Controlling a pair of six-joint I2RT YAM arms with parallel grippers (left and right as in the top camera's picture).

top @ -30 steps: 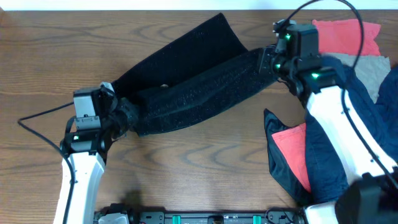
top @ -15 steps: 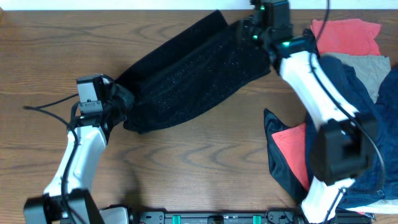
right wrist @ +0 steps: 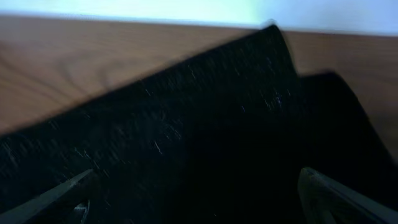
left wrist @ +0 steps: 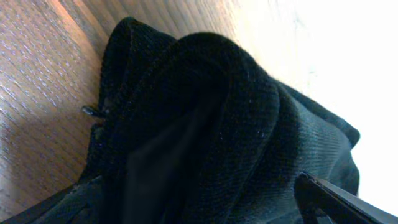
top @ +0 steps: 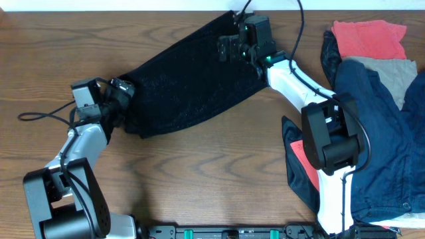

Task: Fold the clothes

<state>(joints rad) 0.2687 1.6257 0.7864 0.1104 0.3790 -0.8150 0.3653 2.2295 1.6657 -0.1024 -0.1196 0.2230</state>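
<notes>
The clothes [top: 189, 83], a black sparkly knit piece, lie folded in a diagonal band from the left middle of the table to the far edge. My left gripper [top: 126, 93] is at the band's lower left end. In the left wrist view it [left wrist: 196, 186] stands open, with the bunched black folds [left wrist: 205, 106] between and ahead of its fingers. My right gripper [top: 227, 48] hovers over the upper right end. Its wrist view shows it [right wrist: 198, 174] open too, with flat black cloth [right wrist: 186, 124] spreading under both fingers. No buttons show.
A heap of other clothes fills the right side: a coral-red cloth [top: 368, 36], a beige piece [top: 392, 70] and a navy garment [top: 372, 133]. More coral-red cloth [top: 305, 159] lies by the right arm. The table's far edge [top: 133, 9] runs just behind the black cloth.
Both grippers have opened and let go of the black cloth. The right one first carried its end toward the far edge and leftward. The left one shifted slightly left.
</notes>
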